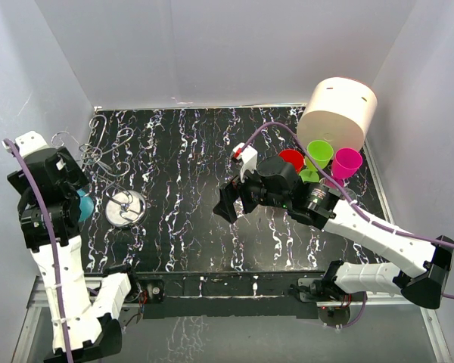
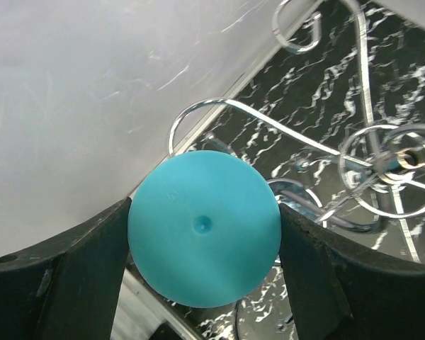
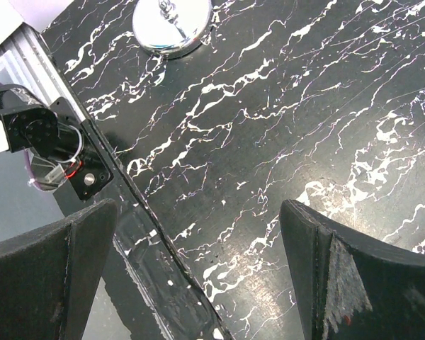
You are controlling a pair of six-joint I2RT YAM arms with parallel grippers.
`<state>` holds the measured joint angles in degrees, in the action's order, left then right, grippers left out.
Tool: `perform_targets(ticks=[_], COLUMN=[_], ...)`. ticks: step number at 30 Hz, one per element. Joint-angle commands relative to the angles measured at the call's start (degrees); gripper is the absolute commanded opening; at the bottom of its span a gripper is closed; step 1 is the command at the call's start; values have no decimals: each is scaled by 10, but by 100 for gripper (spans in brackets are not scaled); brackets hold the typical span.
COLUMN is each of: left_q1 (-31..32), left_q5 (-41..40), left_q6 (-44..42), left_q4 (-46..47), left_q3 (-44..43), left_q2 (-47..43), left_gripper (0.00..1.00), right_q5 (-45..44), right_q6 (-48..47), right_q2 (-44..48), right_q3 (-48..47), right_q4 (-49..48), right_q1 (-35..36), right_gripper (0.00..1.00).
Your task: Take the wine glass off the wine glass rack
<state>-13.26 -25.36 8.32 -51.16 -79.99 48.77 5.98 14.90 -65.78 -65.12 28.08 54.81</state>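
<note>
The wine glass (image 2: pixel 204 227) is teal; in the left wrist view its round end faces the camera. My left gripper (image 2: pixel 205 234) is shut on it, with both black fingers (image 2: pixel 92 262) pressed against its sides. From above, the glass (image 1: pixel 85 206) peeks out beside the left gripper (image 1: pixel 77 198) at the table's left edge. The wine glass rack (image 2: pixel 382 163) is thin silver wire, and one loop curves behind the glass. Its shiny base disc (image 1: pixel 125 208) stands just right of the glass. My right gripper (image 1: pixel 231 203) hangs open over the middle of the table, holding nothing.
A large cream cylinder (image 1: pixel 337 113) lies at the back right, with red (image 1: pixel 291 160), green (image 1: pixel 319 153) and pink (image 1: pixel 346 162) cups in front of it. A white wall runs close along the left arm. The rack's base (image 3: pixel 171 25) and the left arm's mount (image 3: pixel 49 142) show in the right wrist view.
</note>
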Motion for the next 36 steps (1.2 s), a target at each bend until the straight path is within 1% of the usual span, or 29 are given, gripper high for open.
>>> perform_targets(ticks=[1, 6, 12, 14, 21, 25, 28, 32, 36], left_q1=[9, 22, 39, 43, 59, 77, 89, 114, 140], left_q5=[-95, -175, -246, -256, -204, -207, -194, -129, -13], left_q6=[22, 31, 17, 12, -30, -51, -66, -79, -83], left_q4=[-35, -43, -46, -41, -12, -6, 5, 24, 42], left_q3=[12, -9, -58, -75, -171, -236, -278, -333, -370], left_q2=[-18, -25, -16, -12, 21, 50, 63, 81, 104], left_gripper=[53, 53, 52, 52, 51, 50, 49, 48, 48], right_q5=[0, 2, 3, 4, 4, 2, 1, -2, -12], right_q6=[-3, -2, -3, -3, -3, -1, 3, 10, 20], right_q2=[12, 13, 11, 10, 6, 3, 0, -7, -10], right_q3=[-32, -29, -28, -28, -32, -35, -38, -49, -55], right_q4=[-31, -32, -34, -36, -40, -43, -46, -47, -57], right_q1=[3, 2, 3, 2, 3, 3, 3, 3, 3], right_gripper=[98, 98, 98, 98, 99, 98, 98, 98, 98])
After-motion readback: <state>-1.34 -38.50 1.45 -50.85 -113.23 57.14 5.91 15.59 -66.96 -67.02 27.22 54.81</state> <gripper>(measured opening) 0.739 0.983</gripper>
